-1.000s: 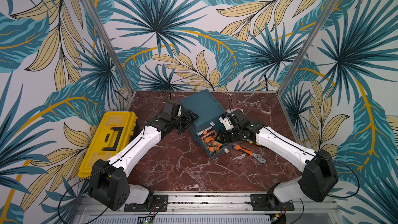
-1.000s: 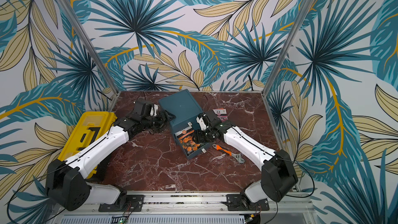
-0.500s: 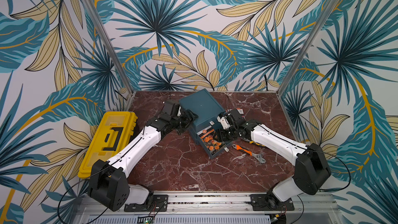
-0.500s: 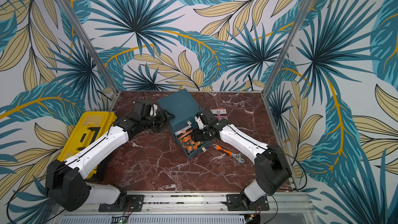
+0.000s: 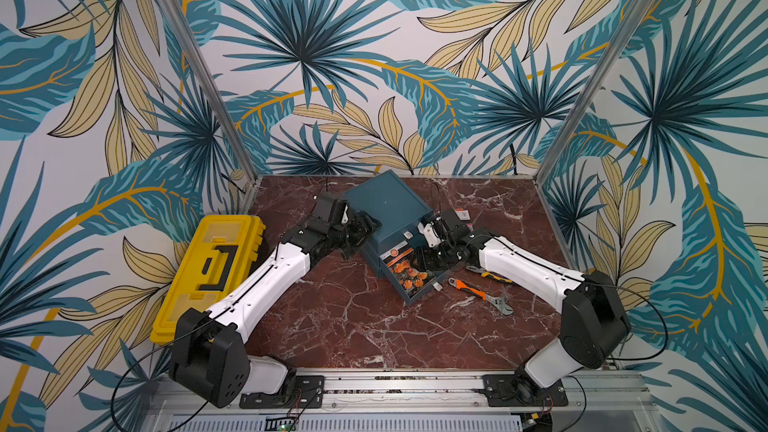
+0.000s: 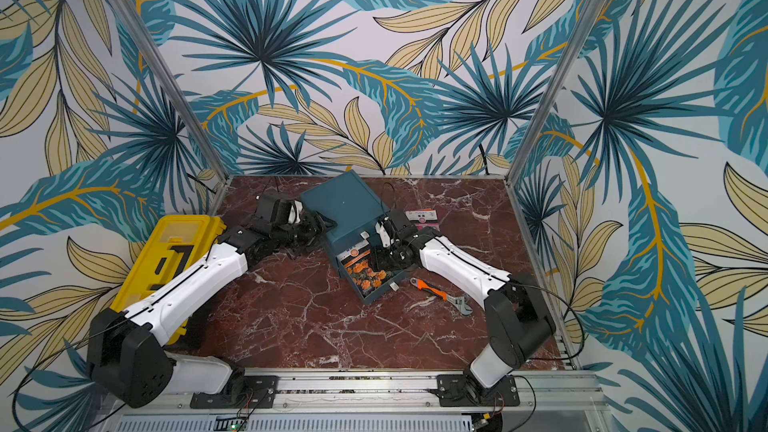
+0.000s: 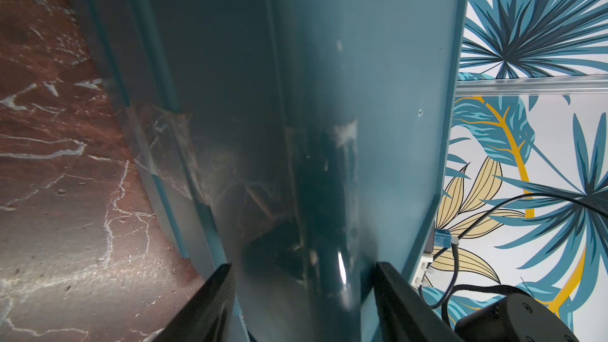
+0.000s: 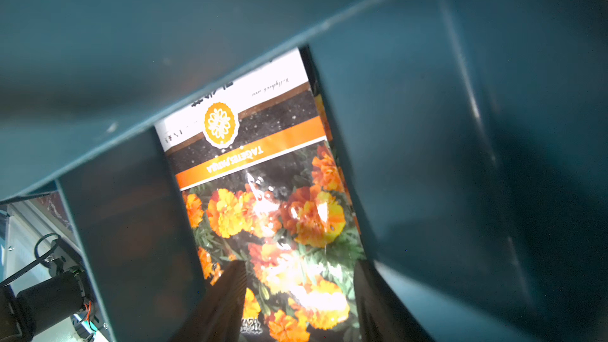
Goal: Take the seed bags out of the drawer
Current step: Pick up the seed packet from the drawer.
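Right gripper (image 8: 299,279), jaws spread, hangs over the marigold seed bag (image 8: 263,199) in the drawer (image 5: 424,290). Pinch one edge and lift slowly. Left gripper (image 7: 302,279) is at the blue cabinet's side, jaws part open.

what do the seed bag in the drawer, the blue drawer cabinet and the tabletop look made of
seed bag: thin glossy plastic or foil film; white glare patches on the marigold print.
drawer cabinet: probably painted metal, semi-gloss; its side mirrors the marble pattern.
tabletop: red marble or marble-print laminate; white veins, faint sheen.
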Robot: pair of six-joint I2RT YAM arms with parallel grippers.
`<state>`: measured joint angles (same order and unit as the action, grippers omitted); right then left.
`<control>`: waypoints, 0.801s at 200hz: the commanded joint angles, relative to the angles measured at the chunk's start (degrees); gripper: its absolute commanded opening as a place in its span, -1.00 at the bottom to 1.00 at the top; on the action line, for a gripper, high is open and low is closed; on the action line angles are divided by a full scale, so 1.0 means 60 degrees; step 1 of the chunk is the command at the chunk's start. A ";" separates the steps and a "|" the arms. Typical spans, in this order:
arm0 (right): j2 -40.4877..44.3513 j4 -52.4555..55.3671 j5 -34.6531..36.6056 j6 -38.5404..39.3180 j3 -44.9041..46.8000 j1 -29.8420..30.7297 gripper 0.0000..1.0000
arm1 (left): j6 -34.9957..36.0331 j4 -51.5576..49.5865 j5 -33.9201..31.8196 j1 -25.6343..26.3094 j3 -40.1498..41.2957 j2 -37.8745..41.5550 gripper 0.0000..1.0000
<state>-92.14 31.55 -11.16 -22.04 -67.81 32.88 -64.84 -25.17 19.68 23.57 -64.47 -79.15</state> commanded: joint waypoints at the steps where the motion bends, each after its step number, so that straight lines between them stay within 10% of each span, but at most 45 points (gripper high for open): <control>1: -0.0320 -0.0175 0.0241 -0.0105 -0.0095 -0.0032 0.12 | 0.0087 -0.0651 -0.0104 0.0026 0.0186 0.0011 0.40; 160: -0.1027 -0.0104 0.0593 0.0561 -0.0747 -0.0123 0.24 | 0.0113 -0.0900 -0.0197 0.0041 -0.0037 -0.0072 0.40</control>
<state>-96.23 31.57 -7.92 -19.99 -71.05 32.16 -64.84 -25.34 19.07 23.57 -64.53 -79.15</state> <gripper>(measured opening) 0.614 0.701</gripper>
